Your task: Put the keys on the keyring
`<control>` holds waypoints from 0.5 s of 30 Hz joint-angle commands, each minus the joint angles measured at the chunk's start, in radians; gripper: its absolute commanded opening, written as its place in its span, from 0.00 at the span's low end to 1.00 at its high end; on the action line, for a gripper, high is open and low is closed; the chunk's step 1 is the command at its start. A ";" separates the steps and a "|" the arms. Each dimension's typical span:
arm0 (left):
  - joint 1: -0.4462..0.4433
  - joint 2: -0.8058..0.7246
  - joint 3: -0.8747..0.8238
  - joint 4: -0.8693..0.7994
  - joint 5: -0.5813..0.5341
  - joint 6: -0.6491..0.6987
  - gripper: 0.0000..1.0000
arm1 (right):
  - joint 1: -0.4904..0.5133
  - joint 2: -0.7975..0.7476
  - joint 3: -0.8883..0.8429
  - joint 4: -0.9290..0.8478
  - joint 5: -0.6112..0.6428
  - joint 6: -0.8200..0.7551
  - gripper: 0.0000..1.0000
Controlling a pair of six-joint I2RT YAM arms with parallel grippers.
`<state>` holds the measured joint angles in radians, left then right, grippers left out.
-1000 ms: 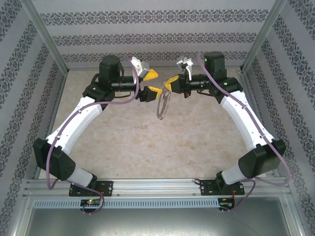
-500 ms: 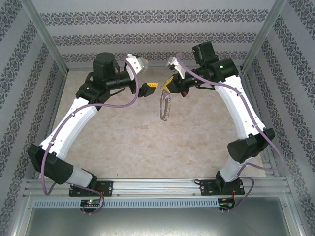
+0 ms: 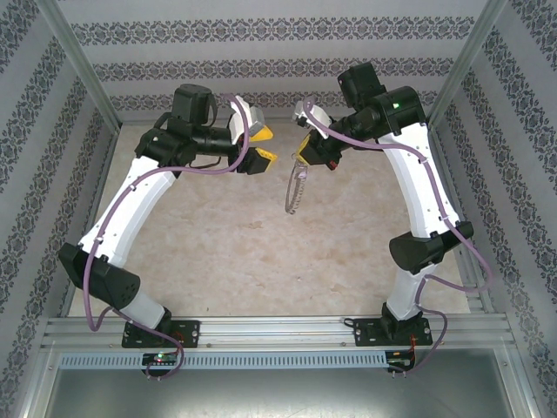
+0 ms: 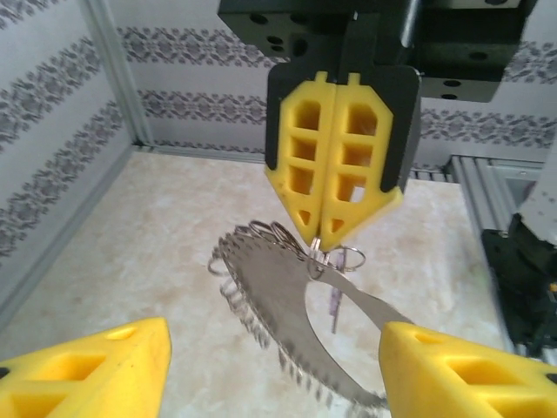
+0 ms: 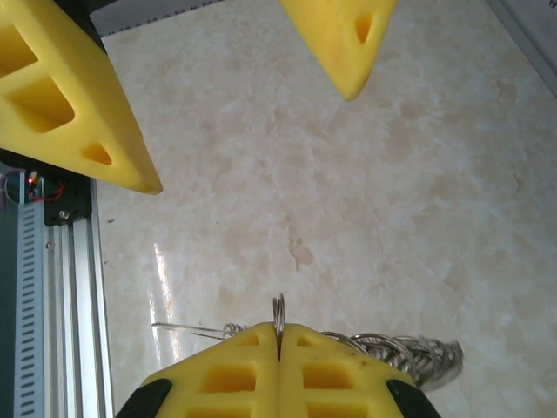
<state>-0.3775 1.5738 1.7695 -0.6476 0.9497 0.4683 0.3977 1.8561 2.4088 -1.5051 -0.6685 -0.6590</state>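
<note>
My R gripper (image 3: 301, 158) is pressed shut on the ring (image 3: 294, 187), pinching its top rim so the hoop hangs free above the table (image 3: 218, 261), prob. to present the loops to my L gripper (image 3: 267, 146). L gripper's spread wide, empty, facing the ring, near it. No tray/box; the ring's the only holder, rim fringed w/ small loops. A thin sliver hangs by the pinch, maybe a key (image 4: 334, 309), can't tell.

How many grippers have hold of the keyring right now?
1: the right gripper is shut on the rim of the keyring. The left gripper stands open beside it, not touching.
</note>
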 commanded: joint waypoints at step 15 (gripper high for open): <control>-0.003 0.088 -0.020 -0.006 0.216 -0.057 0.48 | 0.065 0.051 0.055 -0.040 -0.020 -0.032 0.00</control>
<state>-0.3779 1.6554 1.7561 -0.6502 1.1175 0.4183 0.4484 1.8915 2.4248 -1.5444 -0.6659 -0.6807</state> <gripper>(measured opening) 0.479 0.049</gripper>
